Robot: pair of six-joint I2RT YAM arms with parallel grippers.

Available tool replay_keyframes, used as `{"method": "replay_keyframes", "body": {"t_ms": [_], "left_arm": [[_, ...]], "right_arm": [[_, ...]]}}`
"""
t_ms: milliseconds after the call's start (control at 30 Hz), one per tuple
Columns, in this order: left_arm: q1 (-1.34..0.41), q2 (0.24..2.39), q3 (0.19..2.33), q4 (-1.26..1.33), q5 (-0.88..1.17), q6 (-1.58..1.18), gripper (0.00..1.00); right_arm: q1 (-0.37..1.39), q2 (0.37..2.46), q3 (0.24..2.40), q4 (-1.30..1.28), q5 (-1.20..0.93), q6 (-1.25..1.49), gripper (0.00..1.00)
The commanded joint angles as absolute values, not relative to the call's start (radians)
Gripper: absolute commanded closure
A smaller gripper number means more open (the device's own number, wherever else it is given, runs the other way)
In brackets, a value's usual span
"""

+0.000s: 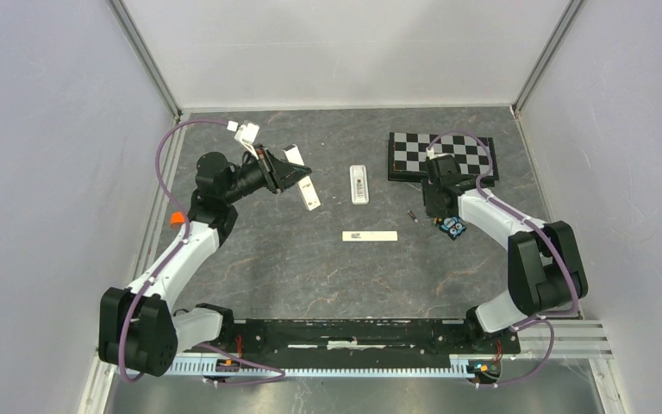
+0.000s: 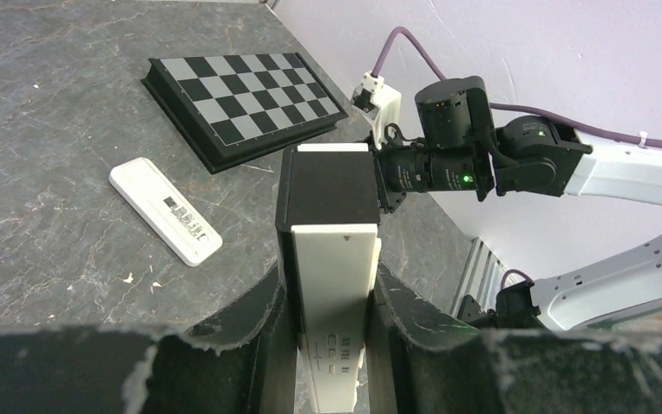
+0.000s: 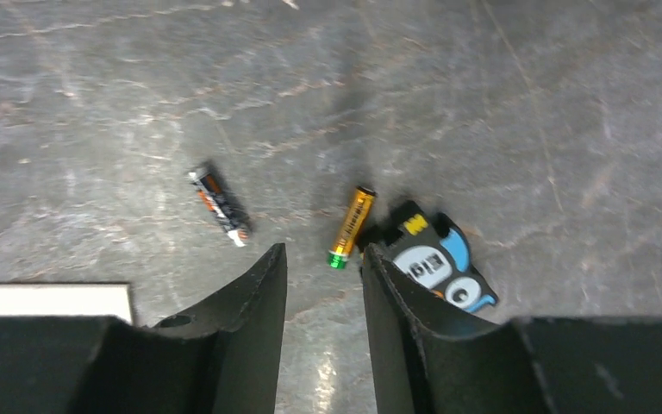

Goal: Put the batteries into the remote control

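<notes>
A white tray-like case (image 1: 359, 184) lies flat mid-table; it also shows in the left wrist view (image 2: 165, 211). My left gripper (image 1: 296, 172) is raised left of it, shut on the white remote control (image 2: 332, 285) with a small arrow, battery marks and a black end block (image 2: 327, 185). One dark, red-marked battery (image 3: 220, 205) lies on the table, small in the top view (image 1: 412, 215). A gold battery (image 3: 351, 226) with a green end lies just ahead of my right gripper (image 3: 323, 252), which is open and empty, low over the table (image 1: 435, 210).
A slim white bar (image 1: 370, 235) lies in front of the white case. A black, blue and white tag (image 3: 435, 259) touches the gold battery, under my right finger. A chessboard (image 1: 441, 155) lies at the back right. Grey walls enclose the table.
</notes>
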State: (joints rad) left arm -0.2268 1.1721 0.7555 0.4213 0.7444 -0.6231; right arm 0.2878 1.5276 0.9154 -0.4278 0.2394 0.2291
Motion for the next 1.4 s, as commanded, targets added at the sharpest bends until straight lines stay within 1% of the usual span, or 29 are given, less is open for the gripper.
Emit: {"method": "replay_keyframes", "body": {"t_ms": [0,67,100,133,200,267,367,633,733,800,967,1233,1367], "left_arm": [[-0.227,1.182,0.757,0.491,0.772,-0.606,0.92],[-0.227,1.182,0.758,0.492,0.767,-0.604,0.92],[-0.227,1.182,0.760,0.491,0.765,-0.603,0.92],[-0.227,1.181,0.760,0.491,0.762,-0.602,0.92],[-0.227,1.180,0.759,0.491,0.764,-0.601,0.92],[-0.227,1.181,0.760,0.490,0.767,-0.599,0.92],[-0.227,1.181,0.760,0.489,0.789,-0.597,0.91],[-0.227,1.193,0.767,0.500,0.858,-0.600,0.91],[-0.226,1.198,0.769,0.504,0.859,-0.605,0.91],[-0.227,1.200,0.769,0.509,0.859,-0.607,0.91],[-0.227,1.203,0.769,0.521,0.868,-0.608,0.91],[-0.227,1.206,0.769,0.529,0.874,-0.611,0.91],[-0.227,1.204,0.769,0.526,0.873,-0.612,0.91]], "right_arm": [[0.294,1.549,0.928,-0.336,0.099,0.192,0.56],[0.295,1.563,0.928,-0.323,0.092,0.193,0.56],[0.295,1.574,0.931,-0.317,0.109,0.199,0.59],[0.295,1.588,0.935,-0.313,0.123,0.209,0.64],[0.295,1.619,0.951,-0.311,0.162,0.230,0.72],[0.294,1.643,0.962,-0.286,0.169,0.236,0.76],[0.294,1.689,0.991,-0.273,0.157,0.235,0.79],[0.297,1.746,1.004,-0.234,0.053,0.169,0.82],[0.309,1.751,1.000,-0.228,0.007,0.113,0.85],[0.320,1.742,0.989,-0.225,0.002,0.078,0.87],[0.336,1.723,0.964,-0.227,-0.083,0.038,0.89],[0.344,1.685,0.933,-0.252,-0.091,0.017,0.90],[0.347,1.658,0.932,-0.279,-0.141,0.008,0.90]]}}
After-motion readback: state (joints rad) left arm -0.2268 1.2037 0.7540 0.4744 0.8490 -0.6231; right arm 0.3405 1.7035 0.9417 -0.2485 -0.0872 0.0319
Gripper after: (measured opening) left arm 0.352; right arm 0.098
